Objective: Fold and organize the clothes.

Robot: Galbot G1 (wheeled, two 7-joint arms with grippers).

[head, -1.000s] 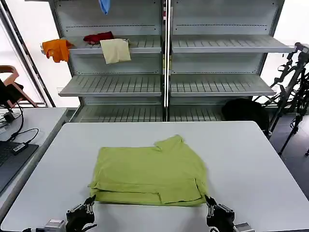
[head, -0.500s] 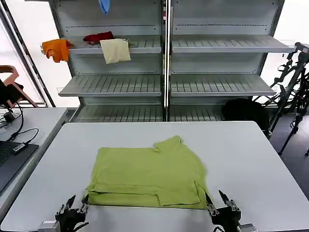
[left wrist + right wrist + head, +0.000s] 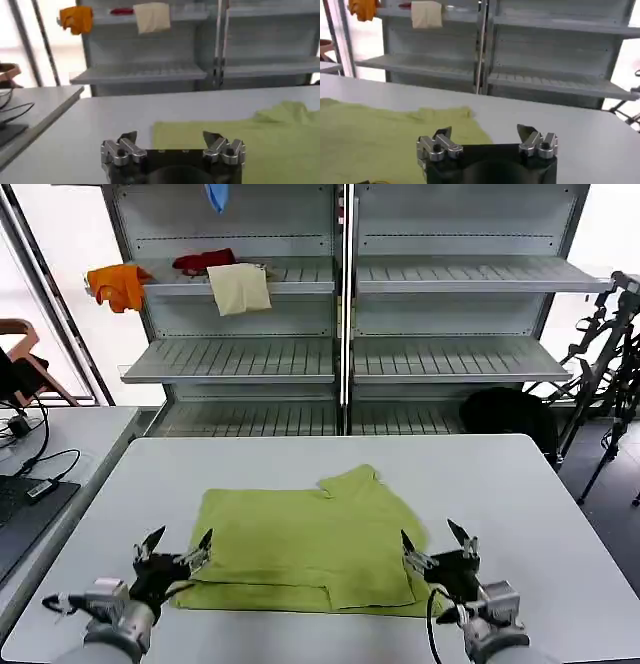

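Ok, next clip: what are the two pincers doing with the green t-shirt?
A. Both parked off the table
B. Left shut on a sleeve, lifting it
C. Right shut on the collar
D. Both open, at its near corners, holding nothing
D: the left pincer and right pincer both stand spread open at the near corners of the t-shirt, which lies flat and folded on the table.

The head view looks forward and down from above onto the white table (image 3: 520, 514), taking in the whole lime t-shirt (image 3: 310, 539) and the grey shelving (image 3: 450, 279) behind. Each wrist view sits low and close behind its own gripper, left gripper (image 3: 171, 141) and right gripper (image 3: 484, 136), facing level across the table toward the shelving. All three views share the t-shirt, table and shelves.
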